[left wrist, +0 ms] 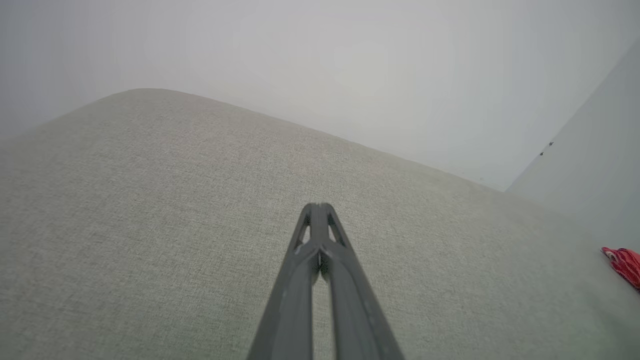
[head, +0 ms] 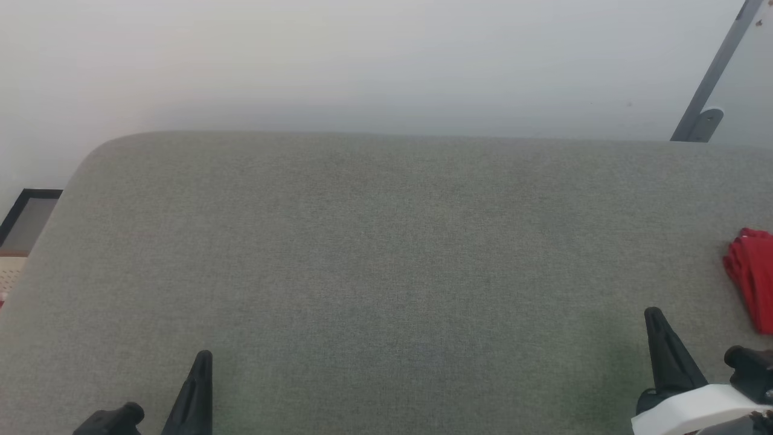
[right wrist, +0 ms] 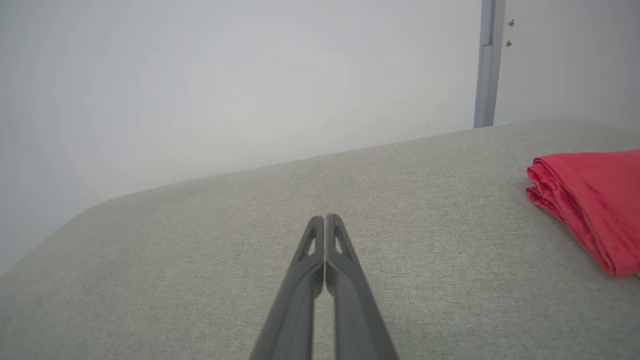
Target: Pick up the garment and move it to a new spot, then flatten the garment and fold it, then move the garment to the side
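The red garment lies folded in a compact stack at the far right edge of the grey fabric surface; its layered edges show in the right wrist view, and a small red corner of the garment shows in the left wrist view. A white panel is visible on my right gripper. My right gripper is shut and holds nothing, low at the right, left of and nearer than the garment. My left gripper is shut with nothing in it, at the lower left, far from the garment. Both pairs of fingertips meet in the wrist views.
A pale wall rises behind the surface. A grey metal post leans at the back right. Off the left edge sit a dark-framed panel and a pale perforated item. The broad middle of the grey surface lies bare.
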